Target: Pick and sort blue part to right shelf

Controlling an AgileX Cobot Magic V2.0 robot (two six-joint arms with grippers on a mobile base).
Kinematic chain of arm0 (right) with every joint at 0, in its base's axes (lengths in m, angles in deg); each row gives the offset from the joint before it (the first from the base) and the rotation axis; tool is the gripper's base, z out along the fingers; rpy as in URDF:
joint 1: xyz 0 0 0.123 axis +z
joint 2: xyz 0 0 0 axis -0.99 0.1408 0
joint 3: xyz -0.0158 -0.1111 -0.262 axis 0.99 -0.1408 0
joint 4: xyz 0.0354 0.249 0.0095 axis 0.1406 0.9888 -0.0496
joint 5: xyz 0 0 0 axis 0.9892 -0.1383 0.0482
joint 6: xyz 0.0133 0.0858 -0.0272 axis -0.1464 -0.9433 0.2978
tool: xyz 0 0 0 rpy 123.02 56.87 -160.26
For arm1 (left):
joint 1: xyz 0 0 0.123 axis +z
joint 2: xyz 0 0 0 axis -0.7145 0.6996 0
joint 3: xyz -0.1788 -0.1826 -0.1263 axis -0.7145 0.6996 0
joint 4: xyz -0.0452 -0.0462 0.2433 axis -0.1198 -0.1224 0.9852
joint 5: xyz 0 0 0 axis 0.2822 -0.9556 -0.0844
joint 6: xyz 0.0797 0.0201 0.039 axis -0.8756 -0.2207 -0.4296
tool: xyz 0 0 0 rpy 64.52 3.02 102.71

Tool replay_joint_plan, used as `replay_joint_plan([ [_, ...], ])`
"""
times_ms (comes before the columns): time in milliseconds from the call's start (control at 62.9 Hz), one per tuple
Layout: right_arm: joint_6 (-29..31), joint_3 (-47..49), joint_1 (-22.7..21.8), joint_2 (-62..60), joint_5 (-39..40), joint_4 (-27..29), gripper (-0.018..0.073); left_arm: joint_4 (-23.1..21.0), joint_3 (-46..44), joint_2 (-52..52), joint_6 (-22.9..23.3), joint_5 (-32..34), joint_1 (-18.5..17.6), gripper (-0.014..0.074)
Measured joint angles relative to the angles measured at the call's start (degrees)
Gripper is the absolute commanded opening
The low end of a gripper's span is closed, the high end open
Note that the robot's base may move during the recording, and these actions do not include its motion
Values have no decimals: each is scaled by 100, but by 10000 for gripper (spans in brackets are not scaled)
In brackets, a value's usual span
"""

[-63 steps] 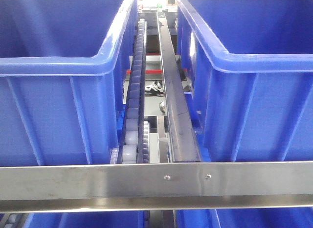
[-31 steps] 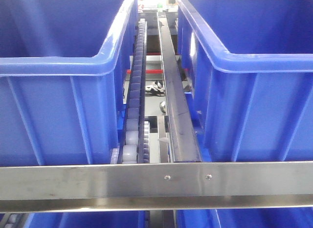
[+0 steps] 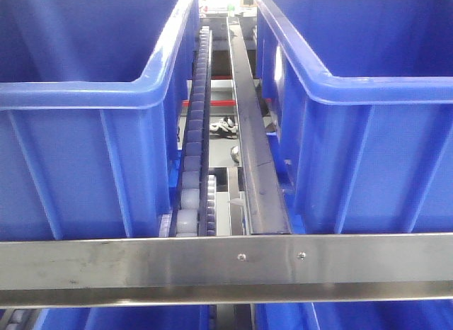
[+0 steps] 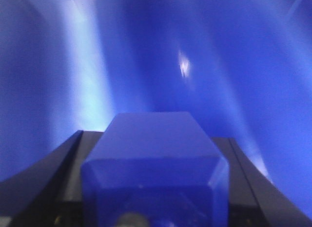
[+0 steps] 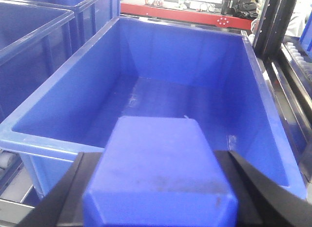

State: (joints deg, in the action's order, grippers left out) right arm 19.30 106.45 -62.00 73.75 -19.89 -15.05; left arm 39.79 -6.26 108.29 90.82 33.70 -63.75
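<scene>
In the right wrist view a blue part (image 5: pixel 158 139), a smooth block with bevelled edges, sits between the black fingers (image 5: pixel 73 188) of my right gripper (image 5: pixel 156 159), which is shut on it. It hangs over the near rim of a blue bin (image 5: pixel 44 134) whose floor is bare. In the left wrist view my left gripper (image 4: pixel 153 141) is shut on a second blue part (image 4: pixel 153 173), held close to a blurred blue plastic surface that fills the picture. The front view shows neither gripper nor any part.
The front view shows two large blue bins (image 3: pixel 85 96) (image 3: pixel 368 96) on a shelf, with a roller track (image 3: pixel 197 132) and a dark rail (image 3: pixel 248 132) between them. A steel crossbar (image 3: pixel 226 263) runs along the front. A red beam (image 5: pixel 185 15) and black uprights (image 5: pixel 268 22) stand behind the right wrist's bin.
</scene>
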Motion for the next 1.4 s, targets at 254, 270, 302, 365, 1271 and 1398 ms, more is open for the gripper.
replay_joint_plan([
  [254,0,0,0,0,0,0,249,-59,-512,1905,143,94,114,314],
  [270,0,0,0,0,0,0,249,-59,-545,2014,143,103,121,314],
  [302,0,0,0,0,0,0,249,-71,-583,2142,166,117,168,314],
  [365,0,0,0,0,0,0,249,-80,-631,2379,203,126,241,314],
  [1271,0,0,0,0,-12,0,249,-689,-698,1614,14,-278,883,541],
  [1398,0,0,0,0,-65,0,249,-627,-499,712,0,-277,883,391],
])
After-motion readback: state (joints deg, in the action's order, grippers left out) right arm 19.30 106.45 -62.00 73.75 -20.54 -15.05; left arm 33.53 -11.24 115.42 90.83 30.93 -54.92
